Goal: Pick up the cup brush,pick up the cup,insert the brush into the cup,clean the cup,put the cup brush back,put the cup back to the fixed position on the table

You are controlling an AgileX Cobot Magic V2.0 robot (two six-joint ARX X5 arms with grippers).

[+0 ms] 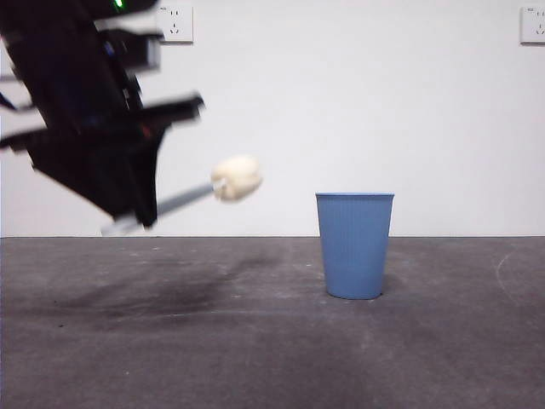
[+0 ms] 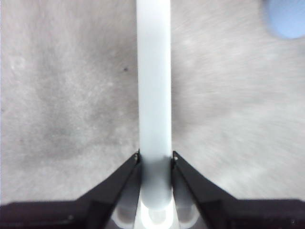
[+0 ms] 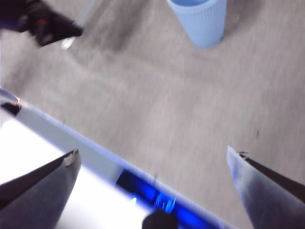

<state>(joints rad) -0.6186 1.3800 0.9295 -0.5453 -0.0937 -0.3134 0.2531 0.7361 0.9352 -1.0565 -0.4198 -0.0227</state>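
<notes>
table [image 1: 170, 358]: dark grey, scuffed | on it: cup [image 1: 354, 245], upright

Sponge head cut off beyond the left gripper [image 2: 155, 157]; cup [image 2: 286, 16] blurred, clipped at its far side.

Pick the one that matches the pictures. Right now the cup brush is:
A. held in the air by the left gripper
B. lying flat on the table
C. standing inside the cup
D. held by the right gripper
A: the left gripper is shut on the handle of the cup brush, which hangs above the table beside the cup, while the right gripper is open and empty.
</notes>
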